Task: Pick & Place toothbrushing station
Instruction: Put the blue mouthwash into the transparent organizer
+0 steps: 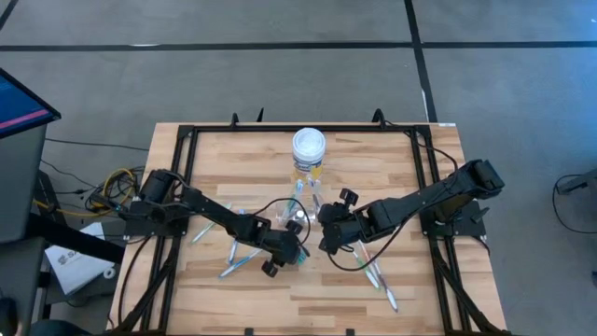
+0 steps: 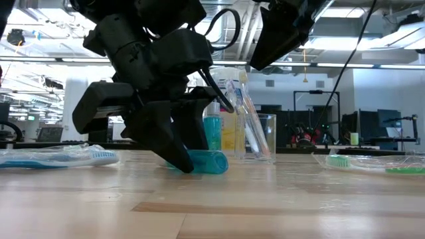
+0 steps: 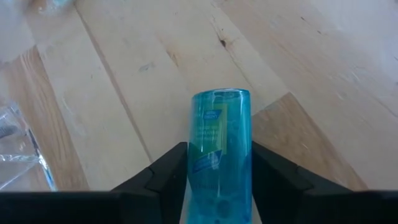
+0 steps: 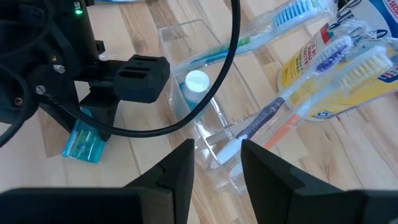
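Pale wooden planks make up the table (image 1: 373,168), framed by dark rails, with grey floor all around it. Toward the table's front edge, loose toothbrushes lie scattered: several wrapped ones (image 1: 233,266) on the left-front part under the left arm, and a few more (image 1: 381,280) on the right-front part. In the low view a blue-white toothbrush (image 2: 56,157) lies flat at one side and a green-white one (image 2: 372,163) at the other.

Near the middle of the table the left gripper (image 3: 219,180) is down at the wood, its fingers (image 3: 163,177) set on either side of a small teal tube (image 3: 219,143) that lies flat on the planks; the fingers are close against the tube's sides, though a firm grip cannot be told. The same tube (image 2: 207,161) shows lying on the table beneath the dark fingers in the low view.

Just beside it, the right gripper (image 4: 216,165) hovers above the clear plastic cup (image 4: 205,118) with its fingers partly apart and nothing between them. The cup stands near the table's centre and holds a second teal tube (image 4: 196,84) with a white cap, plus toothbrushes leaning out of it.

Behind the cup, toward the back edge, stands a yellow jar (image 1: 309,149) with a white lid.
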You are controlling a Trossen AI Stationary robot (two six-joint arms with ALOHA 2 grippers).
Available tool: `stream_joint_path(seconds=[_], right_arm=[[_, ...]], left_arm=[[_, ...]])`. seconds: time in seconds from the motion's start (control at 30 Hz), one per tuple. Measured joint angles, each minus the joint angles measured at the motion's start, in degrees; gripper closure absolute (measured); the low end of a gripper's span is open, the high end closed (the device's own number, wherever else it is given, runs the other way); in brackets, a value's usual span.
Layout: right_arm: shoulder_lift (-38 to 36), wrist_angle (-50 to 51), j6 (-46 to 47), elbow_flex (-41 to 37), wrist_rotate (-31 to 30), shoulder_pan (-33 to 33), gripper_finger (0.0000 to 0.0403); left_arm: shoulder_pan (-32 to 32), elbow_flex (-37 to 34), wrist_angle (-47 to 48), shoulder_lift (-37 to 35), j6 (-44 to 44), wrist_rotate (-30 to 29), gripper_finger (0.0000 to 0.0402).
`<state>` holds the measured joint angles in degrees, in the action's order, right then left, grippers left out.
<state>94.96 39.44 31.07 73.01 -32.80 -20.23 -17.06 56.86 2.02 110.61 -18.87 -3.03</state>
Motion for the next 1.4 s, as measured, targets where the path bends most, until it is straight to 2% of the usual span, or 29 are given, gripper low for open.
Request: stream_joint_path(seconds=[0.17,0.5,0.8,1.23,1.4], right_arm=[[0.00,0.00,0.00,0.00,0.00,0.00,0.0280],[0.00,0.02,0.00,0.00,0.00,0.00,0.0280],[0.00,0.02,0.00,-0.03,0.00,0.00,0.0280],[0.00,-0.68,0.00,-0.04,0.00,0.00,0.0280],[0.00,-0.95,-0.06,-0.04,0.00,-0.27,0.0280]], left_arm=[[-0.15,-0.02,0.12,0.02,2.71,-2.02,0.0237],[-0.28,0.02,2.33,0.02,8.80,-1.05,0.0239],[-0.79,-0.35,7.61,-3.67,9.11,-0.55,0.0244],[-1.25,-0.31,10.31,-4.80,12.71,0.46,0.0312],[-1.62,-0.41,10.28,-7.63,15.35,0.48,0.0312]])
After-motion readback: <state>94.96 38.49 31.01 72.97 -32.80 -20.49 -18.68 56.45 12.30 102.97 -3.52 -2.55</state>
